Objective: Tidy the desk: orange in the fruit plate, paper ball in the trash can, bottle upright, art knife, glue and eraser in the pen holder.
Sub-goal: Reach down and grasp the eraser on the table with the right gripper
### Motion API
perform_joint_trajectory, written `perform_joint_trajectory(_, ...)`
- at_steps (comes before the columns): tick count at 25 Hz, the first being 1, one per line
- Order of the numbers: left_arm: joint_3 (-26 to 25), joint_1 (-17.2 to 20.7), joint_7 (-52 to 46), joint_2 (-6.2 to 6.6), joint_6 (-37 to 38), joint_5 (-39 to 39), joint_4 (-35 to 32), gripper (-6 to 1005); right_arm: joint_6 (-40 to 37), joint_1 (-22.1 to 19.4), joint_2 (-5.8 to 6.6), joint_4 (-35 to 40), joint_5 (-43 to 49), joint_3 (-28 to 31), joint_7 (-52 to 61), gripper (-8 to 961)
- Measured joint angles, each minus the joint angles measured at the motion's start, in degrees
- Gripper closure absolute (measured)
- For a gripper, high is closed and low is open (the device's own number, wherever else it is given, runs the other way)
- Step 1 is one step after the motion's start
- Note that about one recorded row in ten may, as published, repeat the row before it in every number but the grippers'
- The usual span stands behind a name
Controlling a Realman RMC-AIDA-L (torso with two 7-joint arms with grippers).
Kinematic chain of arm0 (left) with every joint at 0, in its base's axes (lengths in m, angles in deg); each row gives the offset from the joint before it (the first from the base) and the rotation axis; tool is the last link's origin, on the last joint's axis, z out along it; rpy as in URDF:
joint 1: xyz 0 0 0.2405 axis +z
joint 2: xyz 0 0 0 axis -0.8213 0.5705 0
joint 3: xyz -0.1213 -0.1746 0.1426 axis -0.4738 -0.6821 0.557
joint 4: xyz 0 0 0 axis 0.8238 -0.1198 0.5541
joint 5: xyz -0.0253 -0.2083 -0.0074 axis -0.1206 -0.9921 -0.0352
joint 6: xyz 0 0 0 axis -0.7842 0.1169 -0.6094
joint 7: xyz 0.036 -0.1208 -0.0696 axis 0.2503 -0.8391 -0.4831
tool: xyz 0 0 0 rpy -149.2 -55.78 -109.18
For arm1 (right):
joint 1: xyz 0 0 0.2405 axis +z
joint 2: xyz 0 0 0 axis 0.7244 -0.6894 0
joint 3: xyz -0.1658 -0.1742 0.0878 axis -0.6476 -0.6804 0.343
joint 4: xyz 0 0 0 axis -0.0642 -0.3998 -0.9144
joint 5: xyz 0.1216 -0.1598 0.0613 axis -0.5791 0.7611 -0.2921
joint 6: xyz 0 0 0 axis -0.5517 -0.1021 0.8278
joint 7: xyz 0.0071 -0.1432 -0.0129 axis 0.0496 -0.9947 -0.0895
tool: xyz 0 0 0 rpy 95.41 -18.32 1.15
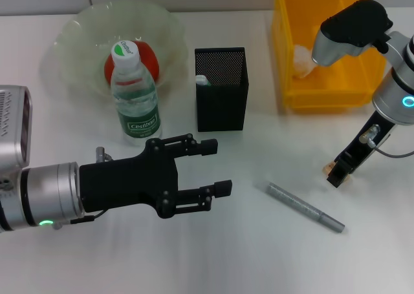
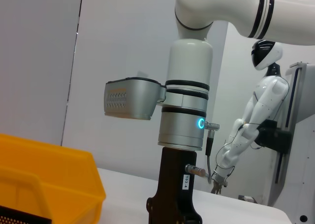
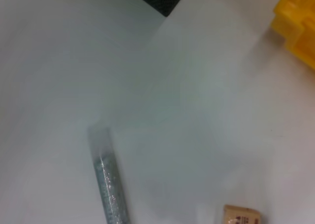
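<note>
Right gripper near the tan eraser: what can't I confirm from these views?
- Right gripper, head view: its fingers overlap the tiny tan rectangular eraser; contact is unclear.
- Right wrist view: frame edge cuts the eraser.
- Square black mesh pen holder: its wall hides all but a pale tip.

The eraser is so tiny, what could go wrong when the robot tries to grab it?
The right end effector is right at the eraser, a small block on the flat desk; it could slip out or get nudged away. The glue lies loose nearby and might roll if bumped. The pen holder has a narrow opening, so a drop could miss.
</note>
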Motion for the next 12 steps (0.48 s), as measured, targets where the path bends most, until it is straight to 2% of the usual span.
perform_joint_trajectory(12,0.0,-0.3,0.0,0.0,-0.1,0.0,0.0,277,2.0,0.3,0.0,-1.7,0.0,-1.3,0.2,518)
